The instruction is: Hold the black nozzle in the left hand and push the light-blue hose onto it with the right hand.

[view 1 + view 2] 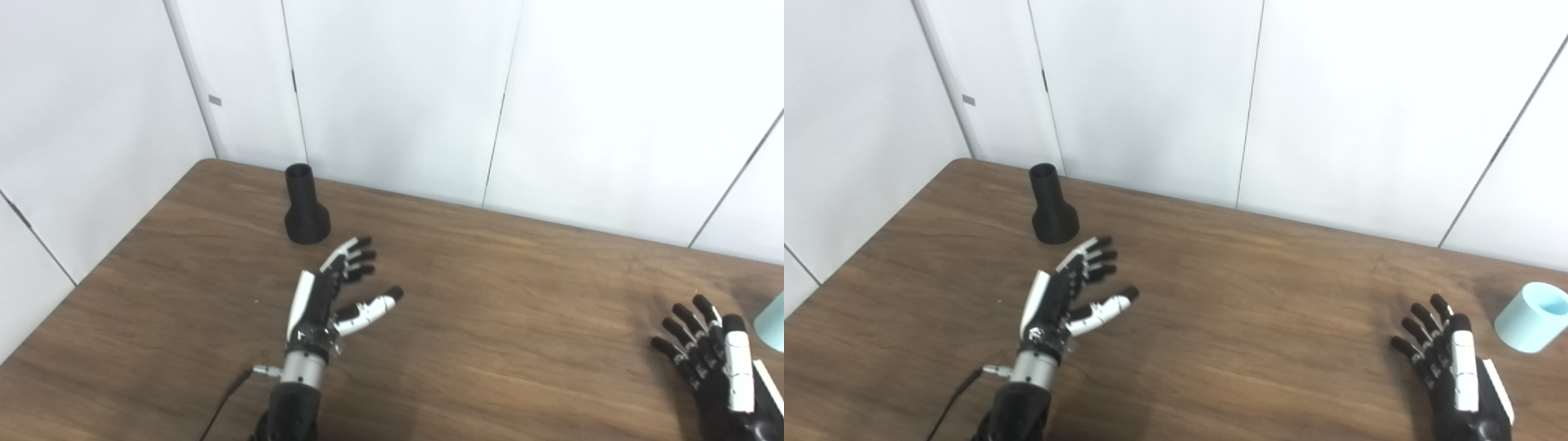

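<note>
- Left eye view: the black nozzle (306,208) is standing upright on its flared base at the far left of the wooden table (490,318), narrow neck pointing up. Handy, since that leaves the neck free to wrap fingers around.
- Same view: the left hand (334,294) sits just short of the nozzle, not touching, palm turned inward with fingers spread and thumb out. It's holding nothing; looks to me like it's shaped to close around the neck.
- Same view: the right hand (713,355) is low at the right edge, fingers fanned apart and empty. Only a sliver of the light-blue hose (773,324) peeks in at the frame edge just beside it.
- Right eye view: here the hose piece shows properly, a short stubby tube standing upright on the table at the far right, open end facing up toward the camera. The right hand is near it but clearly apart.
- Same view: nozzle and hose are well apart, one per side, so each hand has its own part within reach. Neither is grabbed yet.
</note>
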